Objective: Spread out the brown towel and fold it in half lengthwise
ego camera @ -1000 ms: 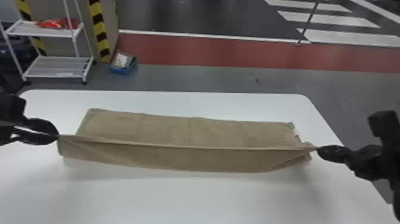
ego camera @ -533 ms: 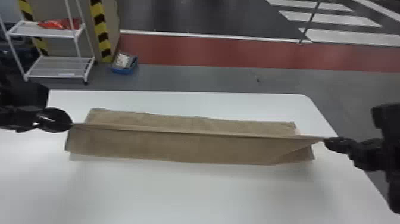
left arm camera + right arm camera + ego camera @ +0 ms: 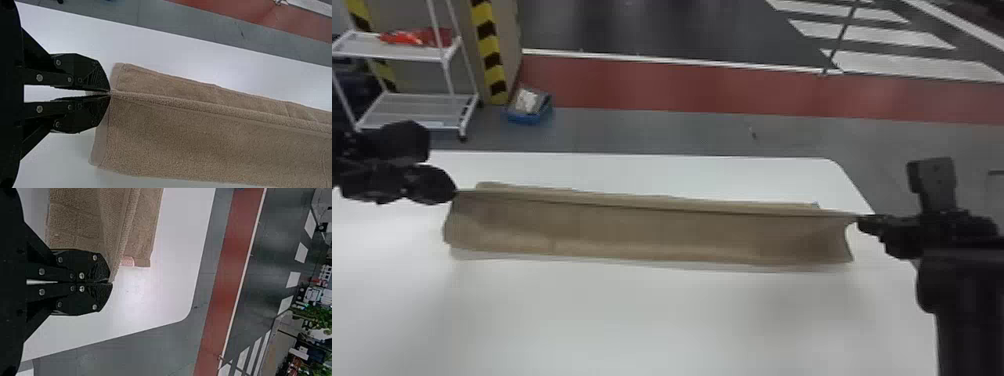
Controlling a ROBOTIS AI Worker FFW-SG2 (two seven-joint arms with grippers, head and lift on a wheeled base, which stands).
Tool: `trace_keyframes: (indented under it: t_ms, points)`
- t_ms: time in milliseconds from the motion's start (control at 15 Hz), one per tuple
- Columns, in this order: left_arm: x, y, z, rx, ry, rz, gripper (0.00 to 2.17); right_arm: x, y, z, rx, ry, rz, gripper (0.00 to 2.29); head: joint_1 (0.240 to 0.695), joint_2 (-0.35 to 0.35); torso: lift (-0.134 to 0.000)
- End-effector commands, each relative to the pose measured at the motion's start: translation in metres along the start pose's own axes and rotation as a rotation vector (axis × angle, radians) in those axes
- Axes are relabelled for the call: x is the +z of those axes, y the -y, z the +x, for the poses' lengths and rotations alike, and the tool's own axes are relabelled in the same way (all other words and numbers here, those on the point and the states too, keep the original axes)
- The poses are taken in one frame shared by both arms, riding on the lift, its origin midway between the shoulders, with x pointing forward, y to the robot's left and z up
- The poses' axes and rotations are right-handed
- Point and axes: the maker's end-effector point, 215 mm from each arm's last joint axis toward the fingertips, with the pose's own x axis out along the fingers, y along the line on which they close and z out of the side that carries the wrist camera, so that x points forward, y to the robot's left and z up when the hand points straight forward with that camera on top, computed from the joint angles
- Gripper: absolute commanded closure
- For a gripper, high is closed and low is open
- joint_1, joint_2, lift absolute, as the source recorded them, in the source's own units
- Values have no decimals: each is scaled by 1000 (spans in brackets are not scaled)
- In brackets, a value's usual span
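Held towel edge and both grippers shifted toward the far side; lengthwise fold under way

Brown towel (image 3: 652, 232), one: on the white table (image 3: 652, 320), its long side running left to right. Near long edge lifted and carried over toward the far side; near fold (image 3: 652, 254) lying closest to the robot. A narrow far strip (image 3: 188, 89) of the lower layer is exposed beyond the held edge (image 3: 652, 206). A small pinkish label (image 3: 127, 261) at the right end of the lower layer.

Left gripper (image 3: 110, 93), one: fingertips pressed together on the towel's left held corner.

Right gripper (image 3: 112, 282), one: fingertips closed on the right held corner, edge drawn nearly straight between the two.

Handling notes, by judgement: fold well advanced, edge not yet laid down. Bring both corners on together, at matching pace and height, until the held edge covers the far strip. Keep light tension only; too hard a pull could drag the lower layer or slip a corner. The held corners seem to reach a little past the lower layer's ends, so ease them inward before lowering. Set the edge down flat, then release both corners together to avoid a skew.
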Motion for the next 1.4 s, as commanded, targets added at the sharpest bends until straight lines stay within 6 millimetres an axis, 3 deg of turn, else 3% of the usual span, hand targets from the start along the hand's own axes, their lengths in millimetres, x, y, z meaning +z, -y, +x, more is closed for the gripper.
trace_keyframes:
  t_ms: [0, 467, 533, 600, 667, 733, 1000, 1133, 1333]
  points:
    - [1, -11, 2, 19, 1, -11, 1028, 13, -10, 14, 9, -3, 10, 1423, 695, -164, -123]
    - [2, -19, 14, 52, -4, -30, 991, 24, -35, 43, 5, -57, -20, 1409, 695, -135, -123]
    - [4, -26, 16, 102, 9, -42, 525, 25, -35, 45, -15, -58, -20, 1281, 695, -133, -123]
    - [3, -35, 19, 193, 34, -76, 2, 24, -38, 47, -23, -61, -15, 782, 695, -132, -123]
    - [5, -40, 18, 229, 46, -80, -1, 15, -35, 48, -54, -88, 5, 184, 695, -132, -123]
    - [6, -44, 17, 248, 56, -94, -1, 13, -35, 49, -77, -92, 13, 16, 695, -130, -123]
    - [-1, -44, 8, 290, 60, -124, 63, -8, -35, 43, -110, -131, 44, 16, 695, -134, -123]
    - [-25, -43, -13, 338, 52, -221, 73, -17, -36, 31, -101, -127, 72, 19, 695, -132, -123]
    - [-51, -53, -78, 453, 226, -492, 76, -31, -30, 2, -44, -79, 237, 46, 695, -102, -123]
